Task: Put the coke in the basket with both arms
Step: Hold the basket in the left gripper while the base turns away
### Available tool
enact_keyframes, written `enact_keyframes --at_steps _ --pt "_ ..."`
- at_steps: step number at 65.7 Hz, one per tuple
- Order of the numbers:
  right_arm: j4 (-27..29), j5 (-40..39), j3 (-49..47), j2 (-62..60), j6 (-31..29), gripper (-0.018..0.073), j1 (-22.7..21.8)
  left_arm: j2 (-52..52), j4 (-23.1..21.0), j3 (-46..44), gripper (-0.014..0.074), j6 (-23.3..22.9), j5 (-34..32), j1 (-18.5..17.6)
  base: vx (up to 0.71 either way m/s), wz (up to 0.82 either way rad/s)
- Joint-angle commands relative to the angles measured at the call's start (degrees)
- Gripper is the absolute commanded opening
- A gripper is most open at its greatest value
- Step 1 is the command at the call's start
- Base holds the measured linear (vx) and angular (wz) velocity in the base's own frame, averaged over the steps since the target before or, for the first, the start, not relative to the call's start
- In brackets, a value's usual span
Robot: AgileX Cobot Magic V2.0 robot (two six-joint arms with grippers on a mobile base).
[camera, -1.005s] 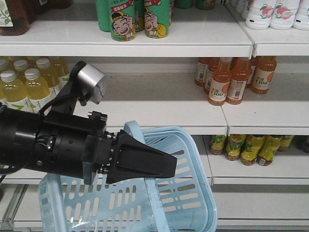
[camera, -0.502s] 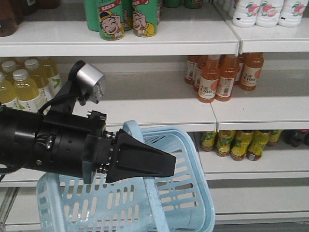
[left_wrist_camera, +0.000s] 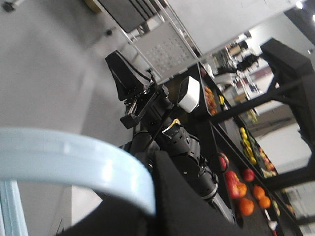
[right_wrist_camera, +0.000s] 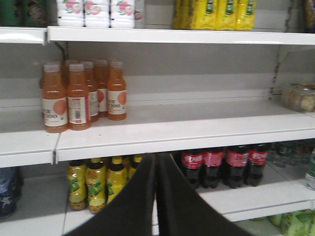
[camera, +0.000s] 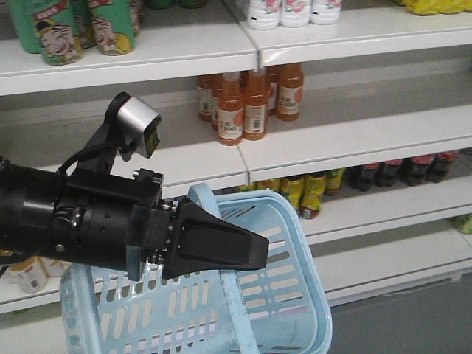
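Note:
The pale blue basket (camera: 295, 310) hangs in front of the shelves by its swing handle (camera: 201, 199). My left gripper (camera: 259, 253), a black wedge on a thick black arm, is shut on that handle. In the left wrist view the handle (left_wrist_camera: 74, 157) curves across the black fingers (left_wrist_camera: 177, 206). The same view shows my right gripper (left_wrist_camera: 119, 73) further off, shut and empty, with its pale box camera (left_wrist_camera: 188, 94) behind it. Seen from its own wrist, the right gripper (right_wrist_camera: 156, 164) is shut and points at the shelves. The coke is in view.
White shelves fill the background. Orange-brown drink bottles (right_wrist_camera: 69, 96) stand on the middle shelf. Yellow bottles (right_wrist_camera: 96, 184) and dark cola bottles with red labels (right_wrist_camera: 221, 164) stand on the one below, green cans (camera: 110, 29) top left. Grey floor (camera: 413, 317) lies at the lower right.
The shelves have slid left across the front view, bringing the dark cola bottles and floor into sight. The left arm and basket keep the same place in the picture.

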Motion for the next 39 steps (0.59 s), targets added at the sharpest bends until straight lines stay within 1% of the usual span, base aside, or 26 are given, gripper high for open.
enact_keyframes --at_steps 1,39 --pt "-0.5 -3.9 0.5 -0.7 -0.4 -0.0005 -0.1 -1.9 -4.9 -1.5 -0.0006 0.5 0.9 -0.3 -0.06 -0.57" --pt "-0.5 -3.9 0.5 -0.7 -0.4 -0.0005 -0.1 -1.9 -4.9 -1.5 -0.0006 0.5 0.9 -0.3 -0.06 -0.61"
